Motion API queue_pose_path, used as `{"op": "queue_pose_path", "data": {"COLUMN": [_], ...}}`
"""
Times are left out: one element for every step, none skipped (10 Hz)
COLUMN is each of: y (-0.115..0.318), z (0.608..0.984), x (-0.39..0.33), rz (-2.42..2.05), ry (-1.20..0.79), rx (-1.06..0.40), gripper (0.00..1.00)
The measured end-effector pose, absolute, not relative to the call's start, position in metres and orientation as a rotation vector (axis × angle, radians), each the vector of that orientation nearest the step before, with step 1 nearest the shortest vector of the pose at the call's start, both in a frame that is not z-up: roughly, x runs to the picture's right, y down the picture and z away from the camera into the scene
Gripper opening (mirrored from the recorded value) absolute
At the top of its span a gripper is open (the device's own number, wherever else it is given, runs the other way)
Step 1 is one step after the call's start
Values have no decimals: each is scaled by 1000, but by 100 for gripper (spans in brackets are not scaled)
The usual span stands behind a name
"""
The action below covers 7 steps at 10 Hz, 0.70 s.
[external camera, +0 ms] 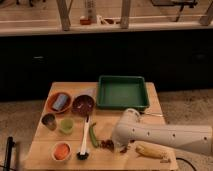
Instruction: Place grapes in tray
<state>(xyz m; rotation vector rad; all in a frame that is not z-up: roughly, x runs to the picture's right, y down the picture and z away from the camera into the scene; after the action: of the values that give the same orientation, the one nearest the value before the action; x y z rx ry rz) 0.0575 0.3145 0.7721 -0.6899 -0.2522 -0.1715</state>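
The grapes point(107, 144), a small dark red-purple bunch, lie on the wooden table near its front edge, between the green pepper and the corn cob. The green tray point(102, 93) stands at the back right of the table, with nothing seen in it. My white arm reaches in from the lower right. Its gripper point(120, 147) hangs under the rounded wrist, right over the grapes, largely hidden by the arm.
A slim green pepper point(93, 135) and a white-handled utensil point(84, 139) lie left of the grapes. A yellow corn cob point(149, 151) lies to the right. A dark-red bowl point(83, 105), an orange bowl point(58, 102), a metal cup point(48, 121), a green cup point(66, 125) and an orange cup point(61, 151) stand on the left.
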Motion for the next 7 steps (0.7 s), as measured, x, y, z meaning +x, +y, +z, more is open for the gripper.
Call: {"op": "queue_pose_path", "data": {"y": [314, 313, 311, 306, 301, 296, 291], "z": [772, 773, 773, 774, 773, 773, 773], "x": [59, 61, 65, 66, 67, 70, 72], "rz": [-171, -175, -174, -177, -181, -181, -181], "ry": [-251, -254, -255, -261, -268, -273, -281], "rx": [-691, -690, -687, -679, -671, -663, -656], "gripper": [0, 0, 0, 0, 0, 0, 0]}}
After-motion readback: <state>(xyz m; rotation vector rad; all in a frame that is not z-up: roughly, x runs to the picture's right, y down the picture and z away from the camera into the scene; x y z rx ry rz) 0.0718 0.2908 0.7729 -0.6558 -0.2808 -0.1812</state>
